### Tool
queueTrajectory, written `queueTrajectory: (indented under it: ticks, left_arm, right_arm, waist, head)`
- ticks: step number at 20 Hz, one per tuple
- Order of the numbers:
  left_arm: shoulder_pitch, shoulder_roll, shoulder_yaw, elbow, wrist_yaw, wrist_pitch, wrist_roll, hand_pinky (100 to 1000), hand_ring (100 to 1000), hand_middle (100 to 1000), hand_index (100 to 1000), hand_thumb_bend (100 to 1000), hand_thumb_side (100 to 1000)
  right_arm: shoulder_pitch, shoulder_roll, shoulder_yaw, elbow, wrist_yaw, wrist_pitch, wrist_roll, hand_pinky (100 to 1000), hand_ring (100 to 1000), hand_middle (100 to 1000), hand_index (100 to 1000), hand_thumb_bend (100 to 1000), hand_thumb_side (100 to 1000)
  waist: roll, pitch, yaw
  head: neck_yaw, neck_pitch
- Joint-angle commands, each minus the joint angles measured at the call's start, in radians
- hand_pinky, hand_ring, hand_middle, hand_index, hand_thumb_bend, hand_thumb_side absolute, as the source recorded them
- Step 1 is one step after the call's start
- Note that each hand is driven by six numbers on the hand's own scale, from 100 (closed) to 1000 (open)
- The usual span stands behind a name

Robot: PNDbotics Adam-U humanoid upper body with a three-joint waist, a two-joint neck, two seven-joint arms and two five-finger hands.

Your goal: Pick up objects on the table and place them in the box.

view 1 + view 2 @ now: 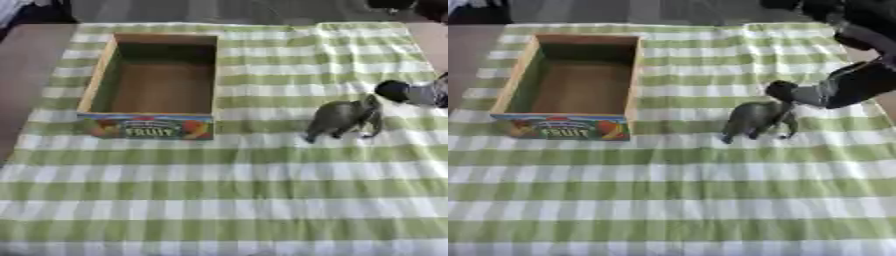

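Grey toy animal (756, 120) under right robot hand (785, 91), not gripped, wooden box (632, 80) apart.

Twin head cameras looking steeply down, both sharing the checked cloth (219, 200), wooden box (98, 75), right arm (855, 82) entering

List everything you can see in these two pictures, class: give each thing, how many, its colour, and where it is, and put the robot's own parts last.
Box: one, wooden with a colourful "FRUIT" label on its near side, far left of the cloth, nothing inside.
Toy animal: one, grey, four-legged, standing on the cloth to the right of the box.
Cloth: one, green and white check, covering the table.
Table: one, brown, bare strip showing along the left edge.
Right hand: one, black, reaching in from the right, well above the toy animal; I cannot tell how its fingers stand.
Left hand: not in view.
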Motion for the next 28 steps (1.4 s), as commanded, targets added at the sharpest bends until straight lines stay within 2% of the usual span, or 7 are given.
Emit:
queueTrajectory:
  ticks: [1, 7, 14, 21, 23, 28]
  left_arm:
    - [-0.005, 0.025, -0.005, -0.022, 0.004, -0.001, -0.005, 304, 364, 643, 477, 100, 725]
    - [-0.006, 0.026, -0.011, -0.022, 0.006, 0.001, -0.013, 303, 364, 643, 475, 100, 726]
    - [-0.008, 0.024, -0.013, -0.022, 0.008, 0.002, -0.020, 303, 363, 644, 472, 100, 728]
    - [-0.008, 0.019, -0.016, -0.022, 0.010, 0.005, -0.028, 302, 362, 645, 467, 100, 731]
    - [-0.008, 0.019, -0.015, -0.022, 0.010, 0.006, -0.029, 302, 362, 645, 466, 100, 729]
    - [-0.008, 0.016, -0.017, -0.022, 0.010, 0.008, -0.032, 302, 362, 645, 465, 100, 733]
  right_arm:
    - [-0.024, -0.049, 0.006, -0.015, -0.027, 0.025, 0.060, 977, 982, 903, 1000, 508, 687]
    - [-0.070, -0.081, 0.058, -0.015, -0.008, 0.068, 0.147, 979, 988, 914, 1000, 530, 669]
    - [-0.100, -0.082, 0.120, -0.015, 0.056, 0.150, 0.197, 975, 985, 898, 1000, 540, 652]
    - [-0.127, -0.056, 0.183, 0.048, 0.126, 0.247, 0.240, 951, 972, 873, 1000, 555, 603]
    - [-0.135, -0.046, 0.198, 0.069, 0.139, 0.259, 0.252, 950, 972, 869, 1000, 546, 568]
    - [-0.151, -0.020, 0.230, 0.133, 0.166, 0.274, 0.267, 947, 972, 867, 1000, 546, 562]
  waist:
    - [-0.001, -0.014, 0.002]
    - [-0.004, -0.013, 0.007]
    - [-0.006, -0.009, 0.018]
    - [-0.007, -0.002, 0.029]
    - [-0.007, -0.001, 0.029]
    - [-0.007, 0.001, 0.032]
  head:
    - [-0.004, -0.010]
    - [-0.013, -0.009]
    - [-0.022, -0.011]
    - [-0.031, -0.015]
    - [-0.033, -0.015]
    - [-0.038, -0.016]
